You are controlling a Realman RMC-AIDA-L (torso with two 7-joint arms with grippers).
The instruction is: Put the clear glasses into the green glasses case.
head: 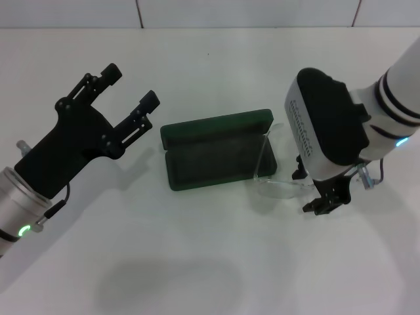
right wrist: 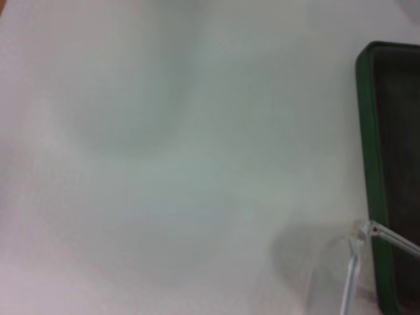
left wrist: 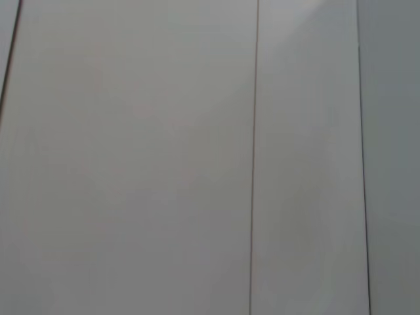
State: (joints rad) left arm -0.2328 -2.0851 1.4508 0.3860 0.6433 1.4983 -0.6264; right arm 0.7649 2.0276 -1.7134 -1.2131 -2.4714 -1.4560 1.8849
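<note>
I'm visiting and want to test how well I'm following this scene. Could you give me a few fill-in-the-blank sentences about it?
1. The green glasses case lies on the white table with its lid ____.
2. The clear glasses sit at the end of the case nearest the robot's ____ arm.
3. The left gripper hovers beside the case with its fingers ____.
4. The right gripper points ____ toward the table.

Missing words: open; right; open; down
</note>
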